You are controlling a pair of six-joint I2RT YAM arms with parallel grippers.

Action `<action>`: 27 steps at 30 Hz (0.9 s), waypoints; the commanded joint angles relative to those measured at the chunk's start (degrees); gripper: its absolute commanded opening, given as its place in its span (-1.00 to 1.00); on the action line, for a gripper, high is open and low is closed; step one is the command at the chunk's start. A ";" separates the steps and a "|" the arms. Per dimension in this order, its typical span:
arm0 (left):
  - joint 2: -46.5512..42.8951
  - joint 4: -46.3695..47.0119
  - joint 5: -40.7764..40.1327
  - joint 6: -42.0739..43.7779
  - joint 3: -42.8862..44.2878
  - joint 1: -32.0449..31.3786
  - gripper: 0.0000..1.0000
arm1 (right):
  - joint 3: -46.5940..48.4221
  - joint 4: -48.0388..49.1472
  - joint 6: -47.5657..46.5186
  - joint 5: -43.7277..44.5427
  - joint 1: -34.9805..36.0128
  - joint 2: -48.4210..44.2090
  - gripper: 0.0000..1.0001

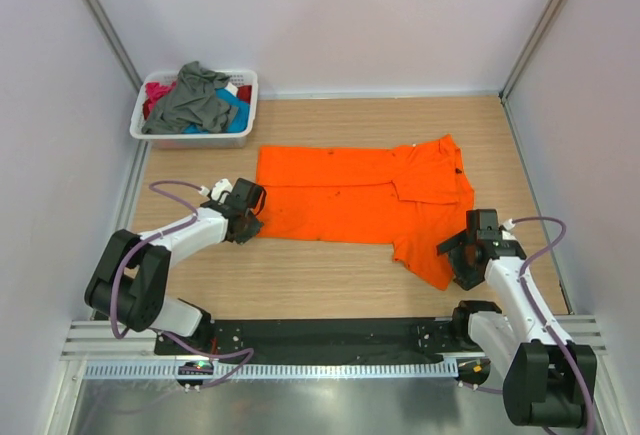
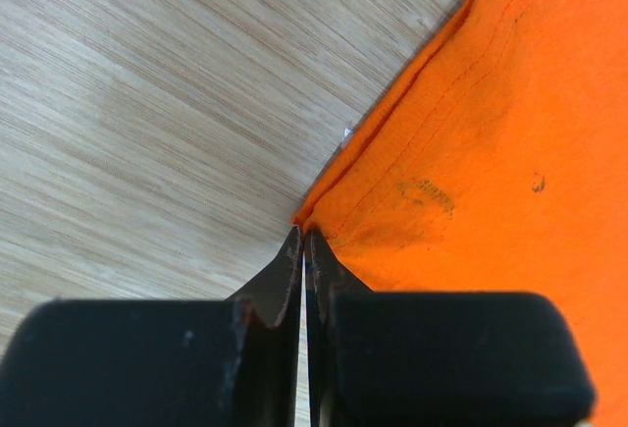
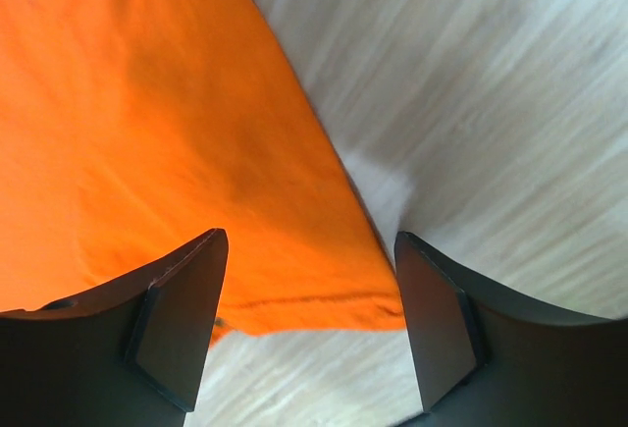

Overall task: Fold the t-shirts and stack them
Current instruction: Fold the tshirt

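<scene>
Pale walls [image 1: 330,15] close in a wood-grain table [image 1: 330,285]. From above, a white laundry basket [image 1: 150,135] sits in the far corner at about ten o'clock. It is heaped with a grey t-shirt [image 1: 195,100], with a teal-blue t-shirt [image 1: 237,115] and a red-pink t-shirt [image 1: 155,93] showing beneath it. The orange t-shirt [image 1: 340,200] lies spread flat across the middle of the table, its body running left to right and its sleeved end bunched toward three o'clock. The left gripper [image 1: 255,217] is down at the shirt's corner at eight o'clock. The right gripper [image 1: 455,255] is at the shirt's low point at four o'clock.

From the left wrist, bare table [image 2: 147,103] fills the picture from nine to twelve o'clock and the orange t-shirt [image 2: 491,182] fills the side from one to four. The left gripper [image 2: 304,250] has its jaws pressed together, pinching the very tip of the stitched corner, which meets the fingertips.

From the right wrist, the orange t-shirt [image 3: 147,123] covers the side from nine to twelve o'clock, and blurred table [image 3: 491,103] covers the side from one to five. The right gripper [image 3: 309,250] has its jaws spread wide apart. The shirt's hemmed corner lies between and under the two fingers [image 3: 182,319], and I see neither one gripping it.
</scene>
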 commanded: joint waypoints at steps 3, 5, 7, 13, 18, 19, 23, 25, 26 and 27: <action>-1.20 1.36 -2.39 -1.48 -0.08 0.36 -0.99 | 2.47 -7.55 -3.28 -3.17 -0.12 1.96 0.47; -1.20 1.27 -2.48 -1.48 0.01 0.36 -0.99 | 2.64 -7.20 -3.56 -3.25 -0.03 3.10 0.41; -1.11 1.19 -2.39 -1.30 0.01 0.36 -0.99 | 2.99 -7.11 -4.25 -3.08 -0.03 4.33 0.40; -0.23 1.54 -2.13 -1.39 0.18 0.28 -1.00 | 4.31 -4.39 -6.80 -2.73 -0.03 11.36 0.16; -0.06 1.36 -2.22 -1.39 0.36 0.28 -1.00 | 4.14 -2.80 -7.42 -2.55 -0.03 13.04 -0.19; -0.14 1.27 -2.30 -1.48 0.44 0.36 -0.99 | 4.22 -2.72 -7.34 -2.38 -0.03 13.04 -0.31; -0.06 0.66 -2.65 -1.39 1.23 0.36 -0.99 | 4.93 -2.80 -7.42 -2.03 -0.03 12.60 -0.75; -0.14 0.31 -2.83 -1.30 1.76 0.36 -0.99 | 6.15 -2.80 -7.68 -1.67 -0.03 12.25 -0.94; -0.14 0.22 -2.83 -1.30 1.94 0.36 -0.99 | 6.77 -2.98 -7.86 -1.41 -0.03 12.25 -0.97; -0.49 0.22 -2.75 -1.39 2.03 0.36 -1.00 | 7.47 -3.15 -8.21 -1.15 -0.03 12.25 -0.98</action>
